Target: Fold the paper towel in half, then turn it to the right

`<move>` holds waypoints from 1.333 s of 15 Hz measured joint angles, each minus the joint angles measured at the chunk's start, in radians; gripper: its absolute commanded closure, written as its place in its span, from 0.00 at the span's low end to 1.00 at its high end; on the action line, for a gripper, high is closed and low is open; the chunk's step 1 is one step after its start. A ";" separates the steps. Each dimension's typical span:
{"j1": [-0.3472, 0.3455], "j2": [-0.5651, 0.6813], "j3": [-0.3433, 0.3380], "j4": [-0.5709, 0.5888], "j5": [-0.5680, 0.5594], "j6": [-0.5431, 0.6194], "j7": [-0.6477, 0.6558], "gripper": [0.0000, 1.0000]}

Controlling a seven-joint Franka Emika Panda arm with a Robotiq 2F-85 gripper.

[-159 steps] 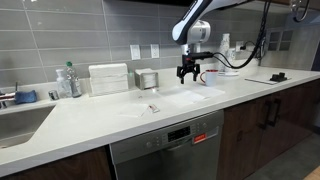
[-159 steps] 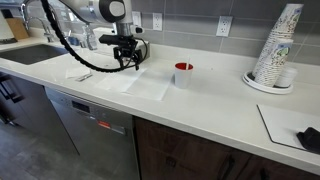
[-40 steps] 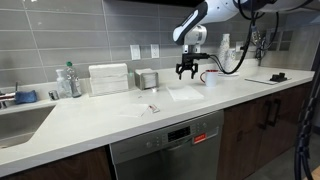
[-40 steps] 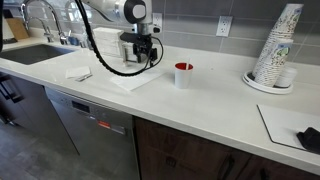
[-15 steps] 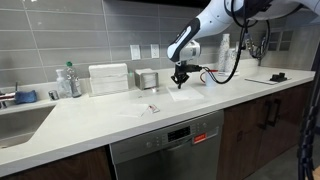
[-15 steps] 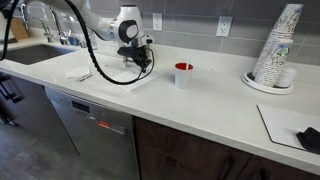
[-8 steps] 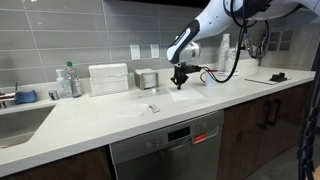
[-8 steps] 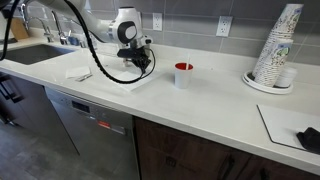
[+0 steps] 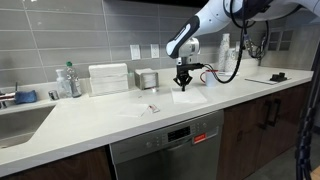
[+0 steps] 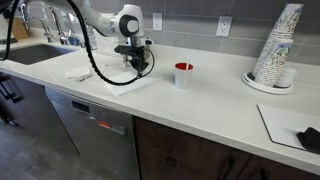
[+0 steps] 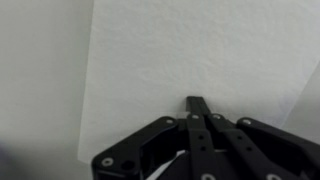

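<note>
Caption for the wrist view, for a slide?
Closed gripper low over the white paper towel lying on the pale countertop.

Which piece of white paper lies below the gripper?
The flat paper towel, near the red cup; the gripper is right above it. The crumpled scrap lies apart, farther from the cup.

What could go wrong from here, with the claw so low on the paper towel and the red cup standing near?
1. The paper towel is thin. With the claw pressed close to it, a drag may tear or crumple it instead of turning it.
2. The red cup stands near the towel. A wide swing of the arm might knock it over.
</note>
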 measured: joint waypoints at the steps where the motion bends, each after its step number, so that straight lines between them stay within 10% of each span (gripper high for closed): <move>1: 0.000 0.007 -0.005 0.014 0.003 -0.018 0.043 1.00; 19: -0.054 0.072 -0.081 0.115 0.187 -0.043 0.779 1.00; 20: -0.055 0.073 -0.082 0.118 0.192 -0.044 0.825 0.74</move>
